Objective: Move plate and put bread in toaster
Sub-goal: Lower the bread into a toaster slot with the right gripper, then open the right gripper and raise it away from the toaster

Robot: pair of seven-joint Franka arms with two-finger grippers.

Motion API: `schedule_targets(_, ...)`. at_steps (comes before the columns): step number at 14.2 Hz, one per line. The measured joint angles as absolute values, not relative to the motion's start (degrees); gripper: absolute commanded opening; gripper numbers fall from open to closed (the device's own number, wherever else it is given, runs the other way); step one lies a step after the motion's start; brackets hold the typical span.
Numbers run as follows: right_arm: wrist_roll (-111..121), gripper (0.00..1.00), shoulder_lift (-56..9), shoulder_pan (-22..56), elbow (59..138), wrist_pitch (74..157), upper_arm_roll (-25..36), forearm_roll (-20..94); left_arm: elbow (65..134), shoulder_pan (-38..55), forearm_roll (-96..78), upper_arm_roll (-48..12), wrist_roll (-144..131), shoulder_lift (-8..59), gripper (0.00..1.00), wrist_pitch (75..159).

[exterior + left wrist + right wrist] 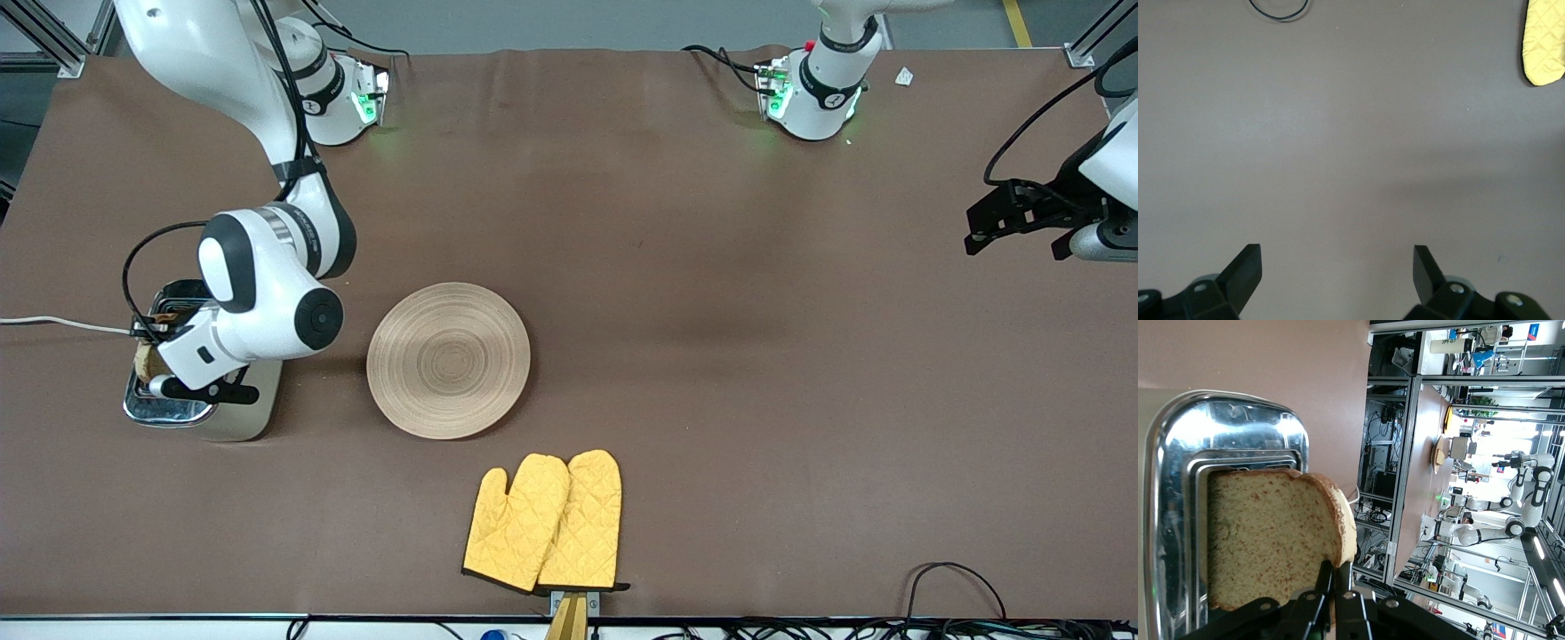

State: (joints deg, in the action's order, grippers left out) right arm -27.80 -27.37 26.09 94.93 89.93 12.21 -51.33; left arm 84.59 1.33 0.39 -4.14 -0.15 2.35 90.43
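- My right gripper (1333, 587) is pinched closed on the crust edge of the bread (1268, 537), holding the slice on edge right over the toaster (200, 391), lined up with one of the slots in the chrome top.
- From the front camera you only catch a sliver of bread poking out beside my wrist, above the toaster. Can't tell yet whether its lower edge is actually inside the slot or just hovering at the mouth.
- The toaster sits at the right arm's end of the table, and I'm placing everything else off it.
- The plate (449, 360) lies flat just beside the toaster, toward the left arm's end, with nothing on it. Looks to me like the plate part is done and the bread drop is what's left.
- My left gripper (1337, 267) hangs over bare table well away from the toaster, at the left arm's end, fingers spread wide with nothing in them. That arm is just waiting.
- Handling guess: the slice is light, soft and crumbly, so a hard squeeze would dent or tear it. The crust is the firmest bit, so that's where I'd keep hold.
- It could flop or snag on the slot edge if it goes in tilted, so I'd keep it upright.
- A pair of yellow oven mitts (547, 524) lies past the plate from the toaster, nearer the front camera, not in the way.
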Motion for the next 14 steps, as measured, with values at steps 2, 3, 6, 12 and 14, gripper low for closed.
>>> schedule_targets(2, -28.90, 1.00, -28.93, 24.39, 94.71, 92.05, 12.27, -45.74, 84.59, 1.34, 0.39, -4.14, -0.30, 2.36, 1.00, 90.43)
schedule_targets(3, -28.92, 1.00, -29.27, 22.96, 94.16, 93.53, 12.31, -41.26, 84.59, 1.36, 0.39, -4.14, -0.64, 2.36, 1.00, 90.43)
schedule_targets(6, -28.29, 1.00, -28.75, 20.66, 87.16, 91.86, 12.36, -27.86, 84.59, 1.40, 0.39, -4.14, -1.78, 2.36, 1.00, 90.34)
schedule_targets(12, -24.93, 1.00, -20.63, 17.80, 73.99, 81.74, 12.50, -9.77, 84.55, 1.41, 0.39, -4.15, -1.98, 2.39, 1.00, 90.34)
schedule_targets(14, -21.25, 1.00, -16.70, 12.92, 73.93, 81.71, 12.67, -3.22, 84.55, 1.41, 0.39, -4.15, -1.98, 2.40, 1.00, 90.34)
